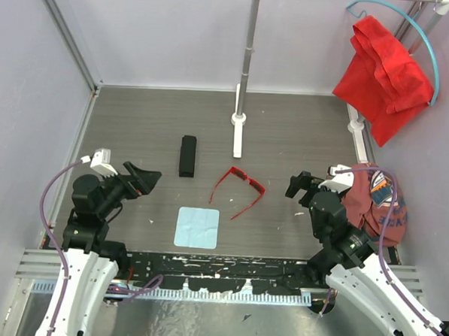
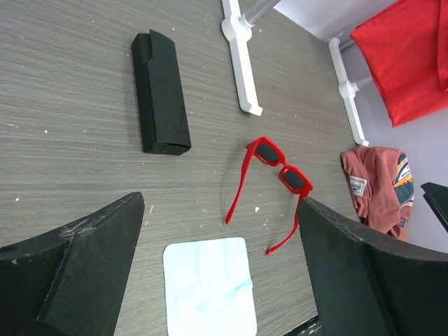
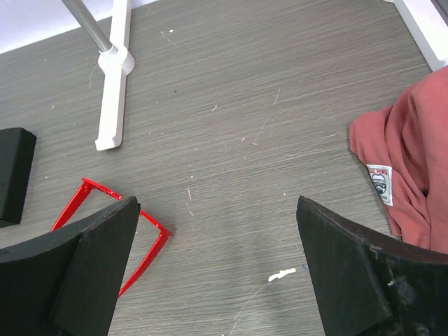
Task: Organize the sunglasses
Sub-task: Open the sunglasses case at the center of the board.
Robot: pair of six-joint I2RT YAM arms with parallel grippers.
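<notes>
My left gripper, right gripper both gaping fully, holding nothing. Sunglasses lying unfolded, middle of worktop. Pinching slim temple risking slip, twist, shoving frame onto cloth.

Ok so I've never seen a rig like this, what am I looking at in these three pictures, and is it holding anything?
These are two robot arms bolted at the near edge of a table. One picture looks down from above and behind them. The other two come from a camera on each wrist, so the black wedges at the bottom are that arm's own fingers. On the table lie red sunglasses with their arms unfolded, a black case and a pale blue cloth. The left gripper and the right gripper are both open and hold nothing.
</notes>
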